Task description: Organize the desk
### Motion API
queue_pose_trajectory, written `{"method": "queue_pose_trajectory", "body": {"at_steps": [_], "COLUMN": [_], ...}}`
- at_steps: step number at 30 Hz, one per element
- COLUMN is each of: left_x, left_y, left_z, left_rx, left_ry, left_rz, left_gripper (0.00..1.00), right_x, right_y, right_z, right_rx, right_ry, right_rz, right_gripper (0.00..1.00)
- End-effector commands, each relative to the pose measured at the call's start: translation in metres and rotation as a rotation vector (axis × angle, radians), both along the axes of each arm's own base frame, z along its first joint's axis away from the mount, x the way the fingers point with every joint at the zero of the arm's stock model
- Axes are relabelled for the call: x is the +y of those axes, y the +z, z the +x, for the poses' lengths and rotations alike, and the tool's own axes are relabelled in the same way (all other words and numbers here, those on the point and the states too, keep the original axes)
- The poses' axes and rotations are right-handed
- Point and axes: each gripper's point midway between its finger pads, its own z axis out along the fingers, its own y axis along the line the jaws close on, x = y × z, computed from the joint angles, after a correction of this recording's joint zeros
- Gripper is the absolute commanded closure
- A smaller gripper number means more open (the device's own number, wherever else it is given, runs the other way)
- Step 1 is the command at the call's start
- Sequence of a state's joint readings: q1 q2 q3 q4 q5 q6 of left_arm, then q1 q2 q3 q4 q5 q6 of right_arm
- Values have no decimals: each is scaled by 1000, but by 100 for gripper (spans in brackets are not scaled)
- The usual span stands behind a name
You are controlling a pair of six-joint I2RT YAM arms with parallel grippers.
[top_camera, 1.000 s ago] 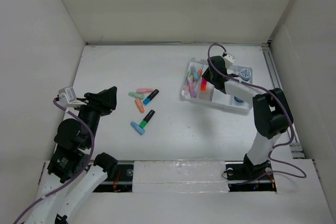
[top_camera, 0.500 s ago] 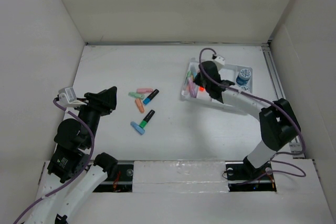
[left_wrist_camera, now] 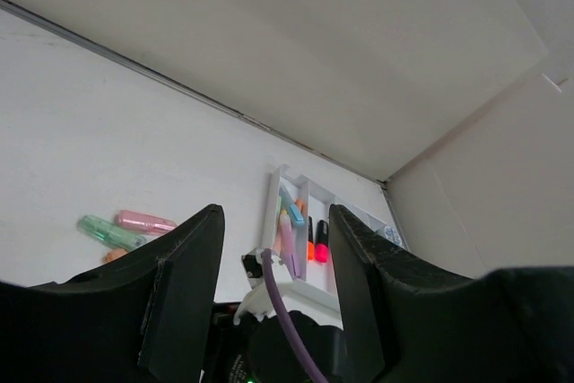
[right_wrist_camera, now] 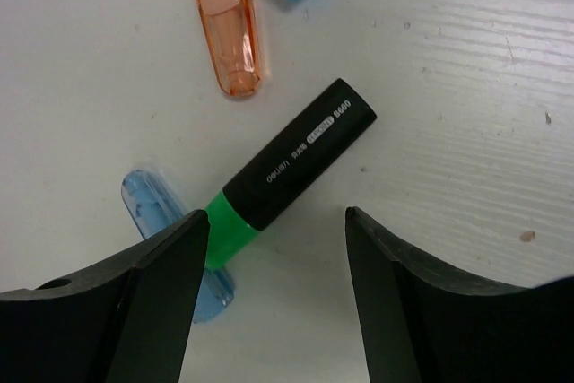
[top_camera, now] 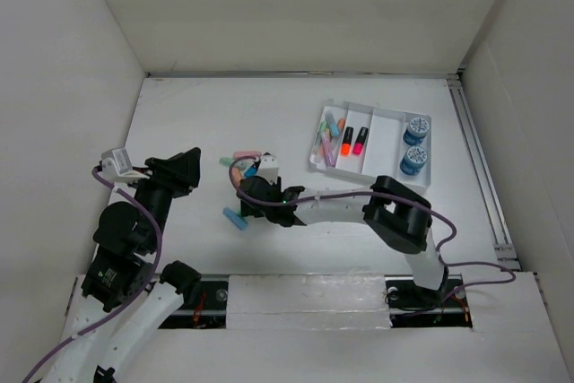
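Right arm swung from tray (top_camera: pixel 387 134) at upper right to loose markers left of centre. Tray already holds several, so another pick looks likely. Right end effector (right_wrist_camera: pixel 273 248) fingers apart, straddling black-green marker (right_wrist_camera: pixel 289 161) lying slantwise, nothing gripped. Left end effector (left_wrist_camera: pixel 272 262) apart too, empty, parked at left edge. Tabletop (top_camera: pixel 206 114) fills middle of frame: white, matte, faintly grained and speckled up close.
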State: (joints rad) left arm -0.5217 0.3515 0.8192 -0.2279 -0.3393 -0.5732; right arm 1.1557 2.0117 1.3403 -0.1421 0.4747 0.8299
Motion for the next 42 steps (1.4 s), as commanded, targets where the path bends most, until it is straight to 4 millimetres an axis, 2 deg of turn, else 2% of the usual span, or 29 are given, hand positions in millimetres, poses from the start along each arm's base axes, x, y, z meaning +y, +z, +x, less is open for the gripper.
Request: {"method": "queue_pose_trajectory", "body": {"at_steps": [1, 4, 5, 6, 9, 12, 15, 17, 18, 20, 21, 22, 23, 25, 26, 27, 28, 29, 32, 33, 34, 35, 36, 37, 39, 40, 42], "left_x": [-3, -3, -3, -2, -2, -2, -2, -3, -2, -2, -2, -2, -2, -2, -2, -2, -2, -2, -2, -2, -2, -2, -2, -2, -2, -2, -3], "left_y": [14, 15, 15, 15, 15, 16, 15, 14, 15, 16, 16, 16, 15, 15, 15, 14, 15, 14, 15, 16, 15, 15, 15, 15, 15, 16, 15], "left_z": [0, -1, -1, -1, -1, -2, -2, -2, -2, -3, -2, -2, -2, -2, -2, -2, -2, -2, -2, -3, -3, -3, -3, -3, -3, -3, -3], "left_rx": [-45, -48, -48, -49, -51, -54, -52, -50, -51, -55, -53, -54, -52, -51, -51, -50, -52, -50, -51, -55, -52, -52, -53, -54, -56, -56, -54], "left_ry": [-17, -18, -18, -15, -15, -18, -18, -18, -18, -18, -17, -18, -18, -16, -16, -18, -18, -15, -15, -16, -16, -18, -19, -19, -21, -21, -22], "left_rz": [-7, -8, -8, -9, -8, -11, -10, -9, -9, -12, -11, -11, -10, -8, -8, -7, -9, -7, -8, -10, -9, -9, -8, -6, -7, -8, -7], "left_gripper": [54, 54, 54, 54, 54, 54, 54, 54, 54, 54, 54, 54, 54, 54, 54, 54, 54, 54, 54, 54, 54, 54, 54, 54, 54, 54, 54], "right_x": [8, 17, 16, 21, 26, 16, 5, -4, -9, -13, -16, -17, -24, -31, -34, -40, -49, -56, -80, -94, -109, -122, -144, -160, -178, -204, -220], "right_y": [16, 11, -1, 5, -6, -20, -18, -14, -12, -11, -9, -12, -11, -9, 4, 3, 7, 18, 50, 79, 78, 86, 92, 103, 107, 110, 107], "right_z": [20, 23, 19, 23, 21, 25, 31, 35, 37, 36, 40, 39, 43, 47, 54, 51, 58, 69, 82, 95, 100, 106, 123, 129, 144, 163, 176], "right_rx": [-38, -51, -42, -55, -68, -71, -109, -140, -154, -156, -159, -155, -157, -163, -173, -175, -178, -188, -204, -215, -222, -223, -209, -214, -183, -187, -167], "right_ry": [-69, -77, -74, -85, -97, -135, -184, -206, -218, -218, -222, -216, -226, -242, -262, -262, -283, -316, -357, -386, -394, -405, -438, -454, -455, -505, -524], "right_rz": [14, -13, -58, -51, -104, -177, -218, -246, -267, -283, -282, -292, -297, -298, -270, -276, -268, -231, -130, -52, -35, -5, 32, 75, 135, 154, 182], "right_gripper": [32, 30, 30, 30, 30, 33, 37, 46, 54, 58, 64, 64, 72, 77, 85, 86, 86, 87, 87, 87, 87, 87, 86, 86, 86, 87, 88]}}
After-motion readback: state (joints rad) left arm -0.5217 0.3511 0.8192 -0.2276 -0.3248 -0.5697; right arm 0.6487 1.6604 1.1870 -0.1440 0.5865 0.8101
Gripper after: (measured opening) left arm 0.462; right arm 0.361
